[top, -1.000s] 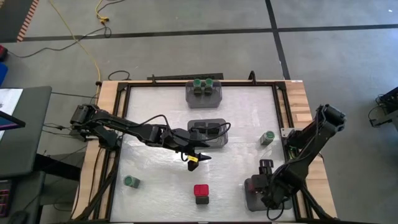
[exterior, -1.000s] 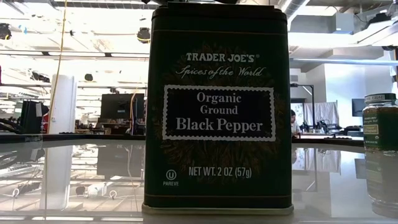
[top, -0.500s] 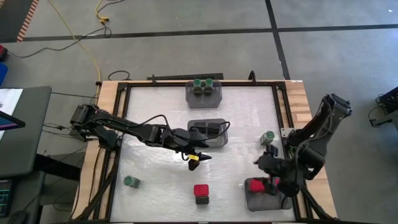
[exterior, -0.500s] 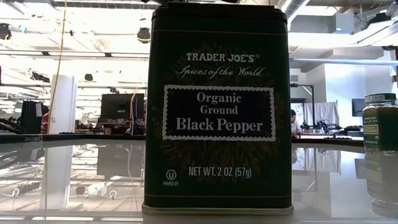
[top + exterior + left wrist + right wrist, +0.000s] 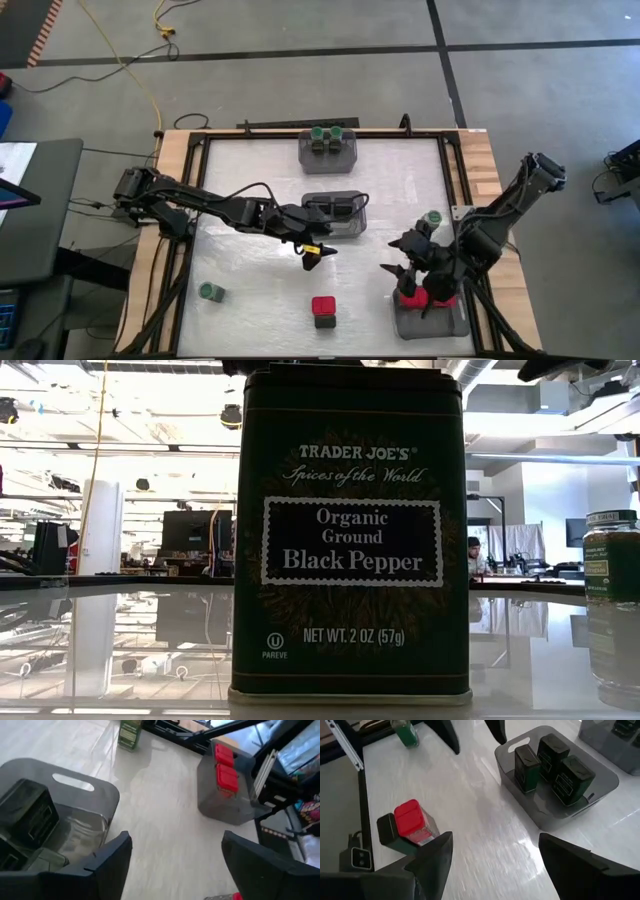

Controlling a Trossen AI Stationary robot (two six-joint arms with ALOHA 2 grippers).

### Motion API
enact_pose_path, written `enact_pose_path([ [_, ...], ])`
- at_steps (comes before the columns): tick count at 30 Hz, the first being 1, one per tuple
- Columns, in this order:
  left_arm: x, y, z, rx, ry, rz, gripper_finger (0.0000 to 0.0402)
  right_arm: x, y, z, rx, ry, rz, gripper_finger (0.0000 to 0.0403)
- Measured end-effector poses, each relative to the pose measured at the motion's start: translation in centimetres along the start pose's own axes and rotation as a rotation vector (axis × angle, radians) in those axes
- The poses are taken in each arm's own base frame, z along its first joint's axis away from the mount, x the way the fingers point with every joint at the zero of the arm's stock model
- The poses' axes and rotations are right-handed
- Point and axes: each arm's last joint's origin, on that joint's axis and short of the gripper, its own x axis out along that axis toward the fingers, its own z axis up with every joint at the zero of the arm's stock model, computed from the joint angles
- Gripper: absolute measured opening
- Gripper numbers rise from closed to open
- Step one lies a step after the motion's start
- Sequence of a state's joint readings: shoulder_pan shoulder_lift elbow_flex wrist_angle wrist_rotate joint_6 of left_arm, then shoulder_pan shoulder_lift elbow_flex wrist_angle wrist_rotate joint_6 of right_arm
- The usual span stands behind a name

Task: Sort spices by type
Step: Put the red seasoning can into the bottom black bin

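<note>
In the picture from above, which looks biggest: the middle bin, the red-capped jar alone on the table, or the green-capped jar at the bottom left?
1. Middle bin, clearly the largest.
2. Red-capped jar.
3. Green-capped jar, a bit smaller than the red one.

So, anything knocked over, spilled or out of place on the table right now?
Nothing is spilled or tipped. Three jars sit outside the bins: a red-capped jar at the front middle, a green-capped jar at front left, and another green-capped jar by the right edge. All appear upright, simply unsorted.

Red-cap jar (image 5: 324,311) upright mid-table; black tins (image 5: 552,760) in bin.
</note>
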State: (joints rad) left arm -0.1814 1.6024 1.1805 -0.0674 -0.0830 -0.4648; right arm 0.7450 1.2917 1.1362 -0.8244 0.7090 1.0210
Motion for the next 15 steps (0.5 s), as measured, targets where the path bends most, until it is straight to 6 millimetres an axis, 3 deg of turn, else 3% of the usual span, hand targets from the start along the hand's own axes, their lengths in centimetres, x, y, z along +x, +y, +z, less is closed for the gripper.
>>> enact_pose_path([
  [8, 0.0, 0.0, -0.2, -0.038, 0.025, -0.013, 0.0322, 0.6, 0.2, 0.7, 0.059, -0.03, 0.018, 0.0322],
  [15, -0.2, 0.4, -1.9, 0.02, 0.192, 0.048, 0.0322, 1.0, -0.1, 1.2, 0.068, -0.036, -0.002, 0.0322],
])
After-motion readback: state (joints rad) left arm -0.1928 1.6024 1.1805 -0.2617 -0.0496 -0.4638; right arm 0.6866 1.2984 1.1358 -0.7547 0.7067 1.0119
